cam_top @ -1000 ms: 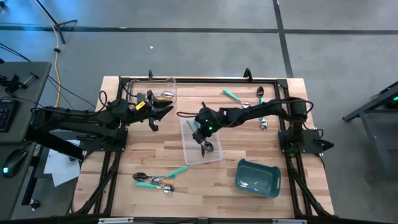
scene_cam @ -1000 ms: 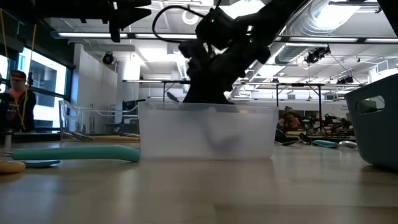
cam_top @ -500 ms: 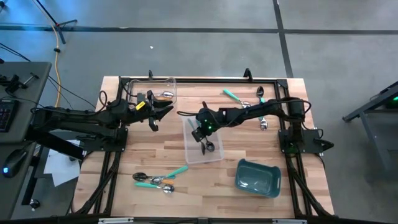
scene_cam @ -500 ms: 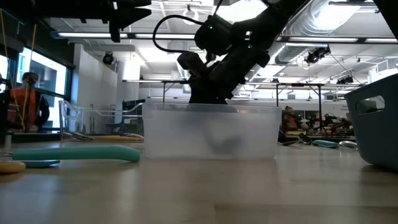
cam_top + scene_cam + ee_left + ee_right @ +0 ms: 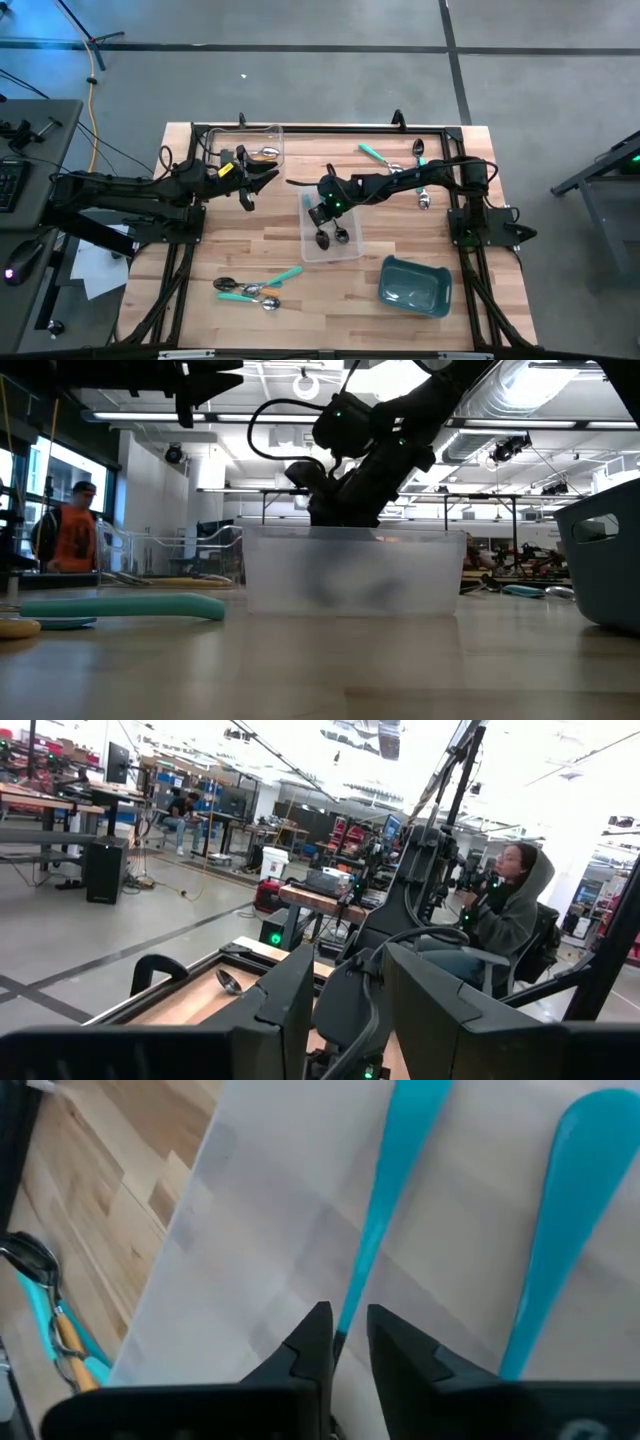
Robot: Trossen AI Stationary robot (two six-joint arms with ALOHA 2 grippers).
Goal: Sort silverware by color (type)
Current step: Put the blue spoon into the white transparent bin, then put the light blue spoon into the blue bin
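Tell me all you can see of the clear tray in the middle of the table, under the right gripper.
The clear plastic tray is a frosted, see-through rectangular bin with low walls, sitting flat on the wooden table near its centre. Two teal-handled spoons lie inside, bowls toward the front edge. The right gripper is right over it, fingers slightly parted around one handle.

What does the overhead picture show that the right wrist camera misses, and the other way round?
Only the overhead view shows both arms, the teal bin, a second clear tray near the left gripper, and spoons at the table's far right.

Only the right wrist view shows, close up, the right gripper with its jaws slightly apart around a teal-blue spoon handle.

Both show the centre tray with two spoons, and the spoon cluster outside it.
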